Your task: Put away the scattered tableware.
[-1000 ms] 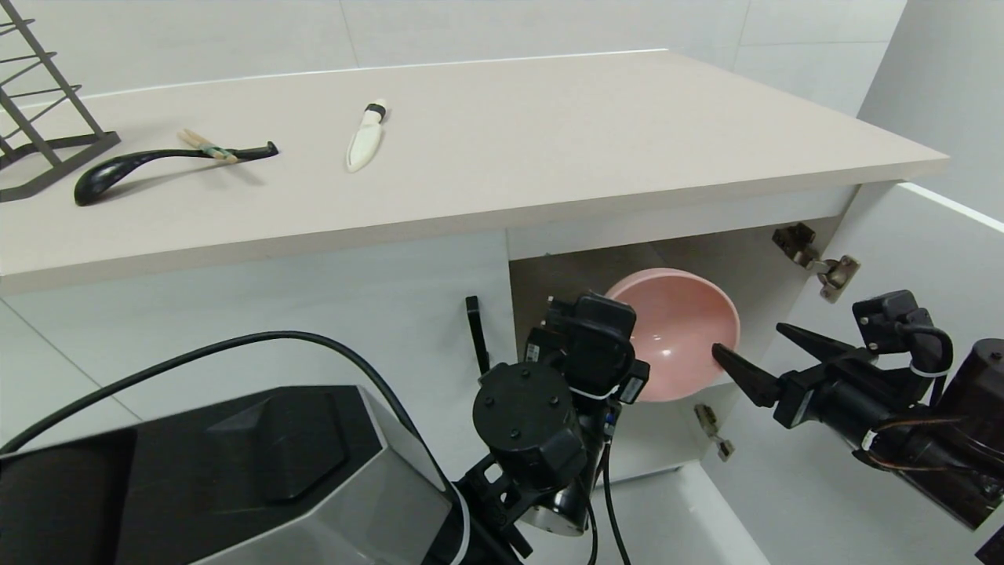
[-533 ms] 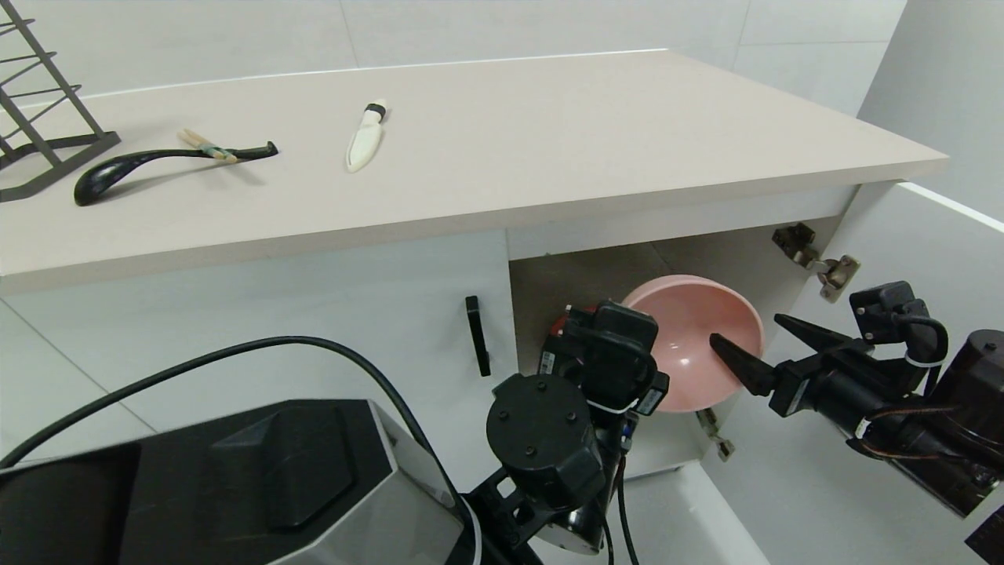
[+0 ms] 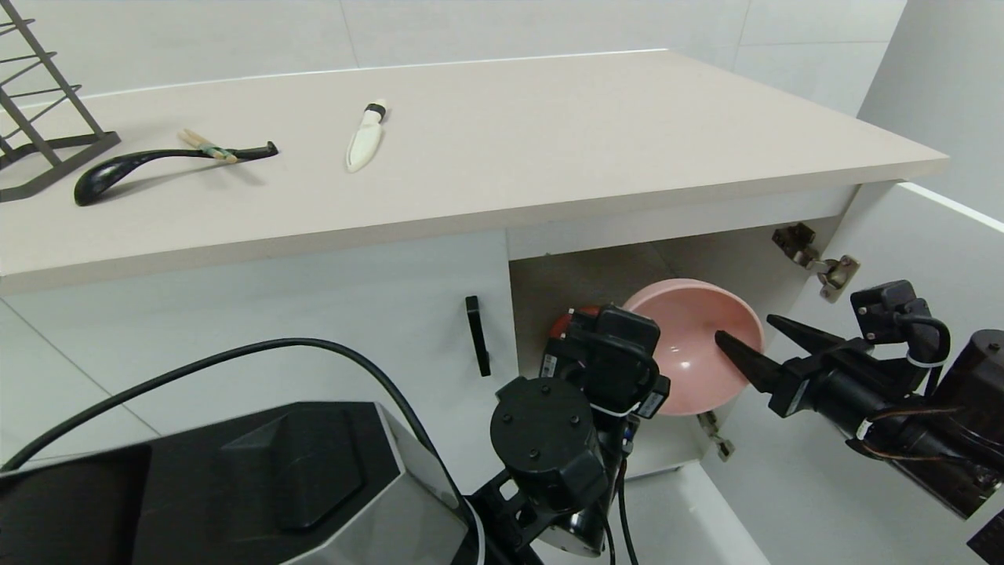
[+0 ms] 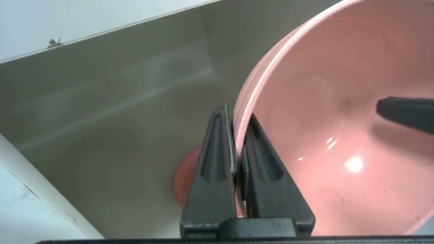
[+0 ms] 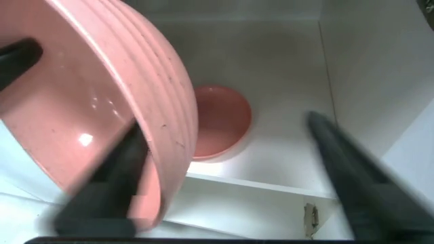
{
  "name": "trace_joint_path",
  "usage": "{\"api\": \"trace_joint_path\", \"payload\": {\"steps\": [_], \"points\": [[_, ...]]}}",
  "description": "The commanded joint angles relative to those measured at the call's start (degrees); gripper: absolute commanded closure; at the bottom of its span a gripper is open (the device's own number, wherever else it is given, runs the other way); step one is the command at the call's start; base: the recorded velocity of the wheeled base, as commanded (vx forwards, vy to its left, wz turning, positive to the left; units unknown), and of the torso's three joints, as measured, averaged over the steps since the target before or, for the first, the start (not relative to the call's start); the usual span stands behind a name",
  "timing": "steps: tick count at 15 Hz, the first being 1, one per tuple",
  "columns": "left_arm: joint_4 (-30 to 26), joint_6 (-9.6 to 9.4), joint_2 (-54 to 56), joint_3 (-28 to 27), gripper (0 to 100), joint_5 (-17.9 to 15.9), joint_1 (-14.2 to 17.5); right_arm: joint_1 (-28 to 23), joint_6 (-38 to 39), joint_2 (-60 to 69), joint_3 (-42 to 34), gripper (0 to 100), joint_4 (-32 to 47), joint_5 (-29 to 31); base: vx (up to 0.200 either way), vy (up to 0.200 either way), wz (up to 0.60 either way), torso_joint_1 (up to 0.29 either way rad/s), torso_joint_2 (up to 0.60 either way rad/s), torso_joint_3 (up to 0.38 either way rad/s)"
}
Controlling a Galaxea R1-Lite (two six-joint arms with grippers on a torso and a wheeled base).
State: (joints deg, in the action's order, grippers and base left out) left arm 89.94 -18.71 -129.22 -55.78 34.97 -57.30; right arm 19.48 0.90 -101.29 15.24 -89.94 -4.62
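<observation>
Left wrist view, pincer point(image 4: 237, 122) pinching bowl point(image 4: 339, 129) rim

We see our left arm point(image 3: 541, 439) bent low with its wrist pointing forward. Our left gripper point(image 4: 236, 132) is pinched tight on the rim of the ribbed pink bowl point(image 3: 690, 345), holding it tilted. Our right arm point(image 3: 902, 392) reaches in from the right. Our right gripper point(image 3: 745, 328) is spread wide, with one finger before the bowl's hollow and the other outside its wall.
</observation>
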Motion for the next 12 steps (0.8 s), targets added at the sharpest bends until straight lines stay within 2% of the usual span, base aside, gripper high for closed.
{"api": "trace_joint_path", "payload": {"steps": [1, 5, 6, 8, 10, 11, 12], "points": [[0.06, -0.01, 0.02, -0.03, 100, 0.01, -0.01, 0.73, 0.06, 0.04, -0.12, 100, -0.06, -0.04, 0.0, 0.0, 0.0, 0.0, 0.0, 0.0], [0.06, 0.52, -0.51, -0.47, 100, -0.08, -0.01, 1.96, 0.06, 0.04, -0.21, 100, -0.06, 0.05, 0.0, 0.0, 0.0, 0.0, 0.0, 0.0], [0.06, 1.31, -0.51, -1.08, 0, -0.26, -0.01, 1.96, -0.02, 0.13, -0.21, 100, -0.06, 0.05, 0.0, 0.0, 0.0, 0.0, 0.0, 0.0], [0.06, 0.96, 0.02, -0.64, 0, -0.35, -0.45, 1.96, 0.06, 0.13, -0.12, 100, -0.06, -0.04, 0.0, 0.0, 0.0, 0.0, 0.0, 0.0], [0.06, 1.75, 1.52, 1.12, 0, -1.58, -0.54, 1.44, 0.06, 0.13, -0.21, 100, -0.06, -0.04, 0.0, 0.0, 0.0, 0.0, 0.0, 0.0], [0.06, 2.72, 3.54, 3.93, 0, -5.18, -0.45, 1.35, 0.06, 0.04, -0.21, 100, -0.06, -0.04, 0.0, 0.0, 0.0, 0.0, 0.0, 0.0], [0.06, 4.74, 6.52, 8.32, 0, -10.45, -0.45, 1.26, 0.06, 0.13, -0.21, 100, -0.06, -0.04, 0.0, 0.0, 0.0, 0.0, 0.0, 0.0]]}}
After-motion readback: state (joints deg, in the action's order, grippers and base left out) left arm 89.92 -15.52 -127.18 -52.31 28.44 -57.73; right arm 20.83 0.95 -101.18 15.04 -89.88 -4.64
